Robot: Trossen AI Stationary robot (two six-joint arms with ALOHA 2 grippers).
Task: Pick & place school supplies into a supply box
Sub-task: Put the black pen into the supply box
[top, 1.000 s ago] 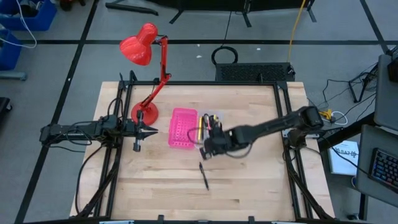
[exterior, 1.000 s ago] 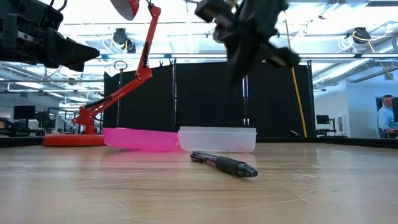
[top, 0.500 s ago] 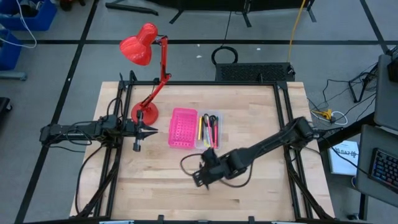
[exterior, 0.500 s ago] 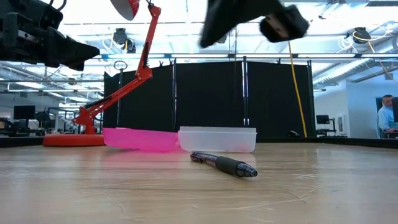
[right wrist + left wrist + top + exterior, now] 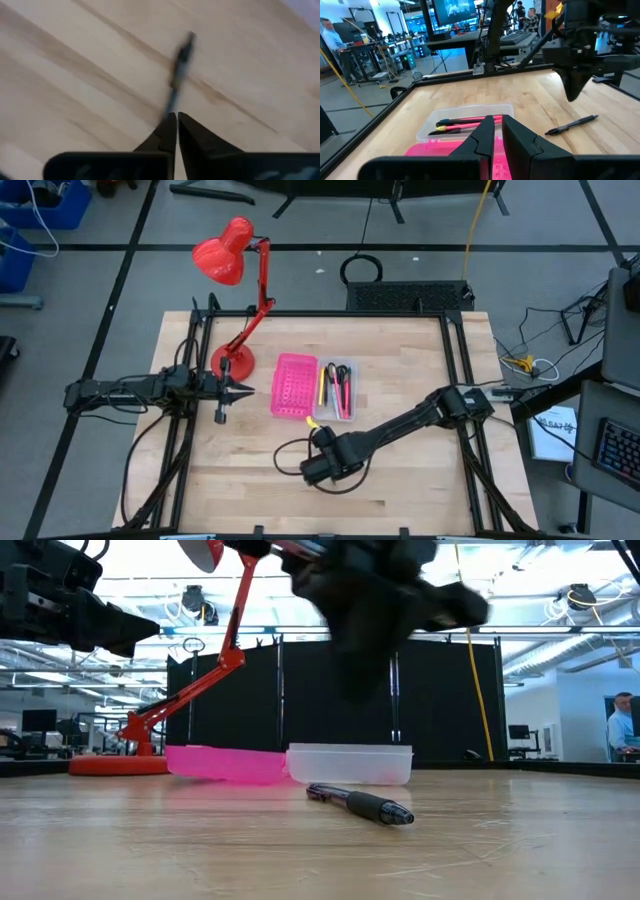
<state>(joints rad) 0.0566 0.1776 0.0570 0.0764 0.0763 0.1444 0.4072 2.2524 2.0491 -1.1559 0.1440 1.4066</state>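
A black pen (image 5: 362, 806) lies flat on the wood in front of the clear supply box (image 5: 350, 763). The box (image 5: 337, 389) holds pink, yellow and black pens and the scissors. My right gripper (image 5: 176, 118) is shut and hovers above the pen (image 5: 180, 62), touching nothing. In the high view it (image 5: 312, 471) hides the pen. From the left wrist view the right gripper (image 5: 574, 82) hangs above the pen (image 5: 571, 124). My left gripper (image 5: 248, 391) waits slightly open, left of the pink tray (image 5: 293, 386).
The red desk lamp (image 5: 235, 280) stands on its round base at the table's far left. The pink perforated tray sits side by side with the clear box. Bare wood stretches around the pen toward the near edge. A person (image 5: 621, 730) stands far off in the room.
My right gripper has swung from above the clear box toward the table's near edge and come down lower, ending above the black pen. The pen, the box and the pink tray have stayed where they were.
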